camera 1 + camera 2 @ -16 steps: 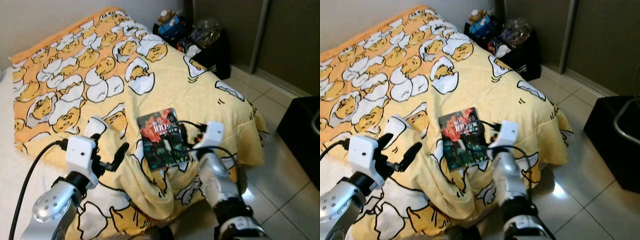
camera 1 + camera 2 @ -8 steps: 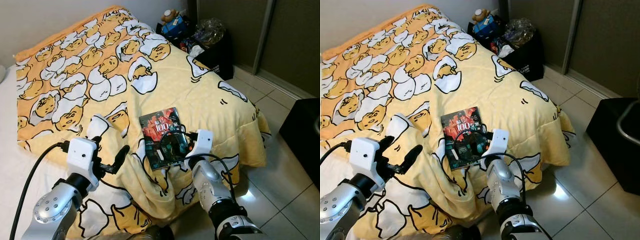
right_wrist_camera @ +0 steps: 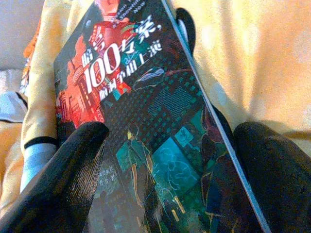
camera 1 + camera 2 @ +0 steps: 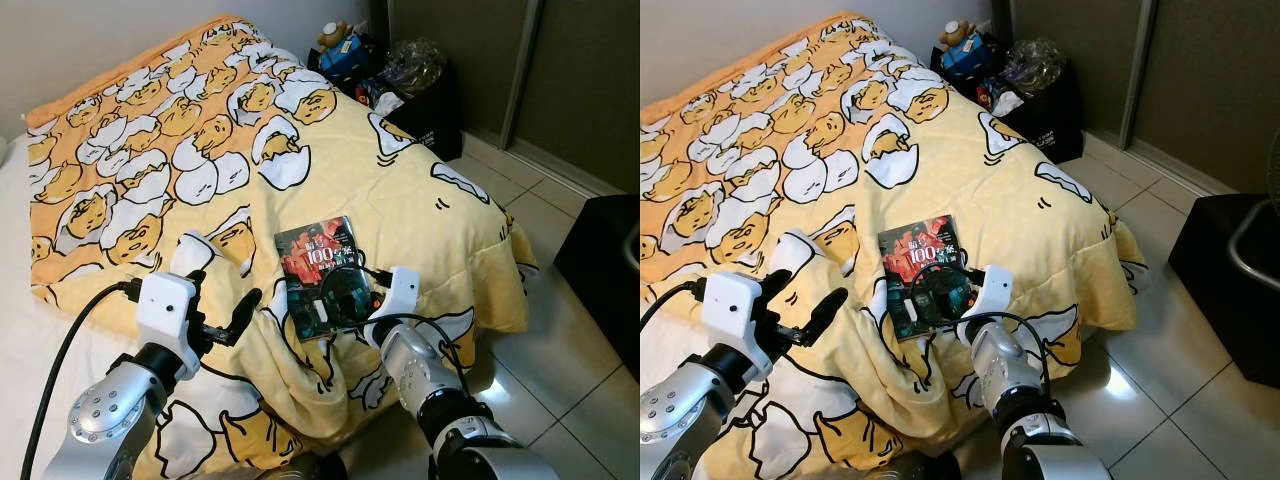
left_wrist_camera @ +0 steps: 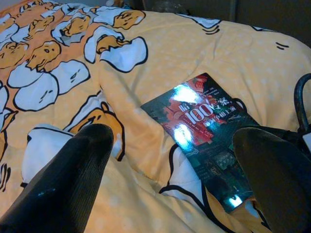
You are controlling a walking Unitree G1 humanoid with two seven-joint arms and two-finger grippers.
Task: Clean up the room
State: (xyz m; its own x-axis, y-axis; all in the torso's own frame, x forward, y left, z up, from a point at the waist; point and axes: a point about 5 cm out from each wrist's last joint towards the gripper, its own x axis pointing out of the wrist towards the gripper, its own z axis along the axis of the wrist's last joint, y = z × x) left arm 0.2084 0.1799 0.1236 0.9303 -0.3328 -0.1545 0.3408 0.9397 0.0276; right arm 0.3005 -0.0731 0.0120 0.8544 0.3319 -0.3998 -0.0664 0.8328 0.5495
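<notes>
A dark book (image 4: 318, 268) with a red and teal cover and "100" on it lies flat on the yellow egg-print blanket (image 4: 400, 190), near the bed's foot edge. My right gripper (image 4: 338, 296) is open at the book's near end. In the right wrist view one finger (image 3: 73, 170) rests over the cover and the other (image 3: 277, 174) sits just past the book's (image 3: 146, 107) long edge. My left gripper (image 4: 222, 305) hovers open over the blanket to the left of the book, which lies ahead between its fingers (image 5: 73, 179) in the left wrist view.
The blanket hangs over the bed's edge toward the tiled floor (image 4: 545, 400). A black bag (image 4: 425, 95) with a stuffed toy and plastic wrap stands at the bed's far corner. A black box (image 4: 605, 255) sits at the right. Dark wardrobe doors (image 4: 590, 80) close the back.
My right gripper has slid left from beside the book's right edge onto its near end. The left arm has held its place. The camera shifted slightly.
</notes>
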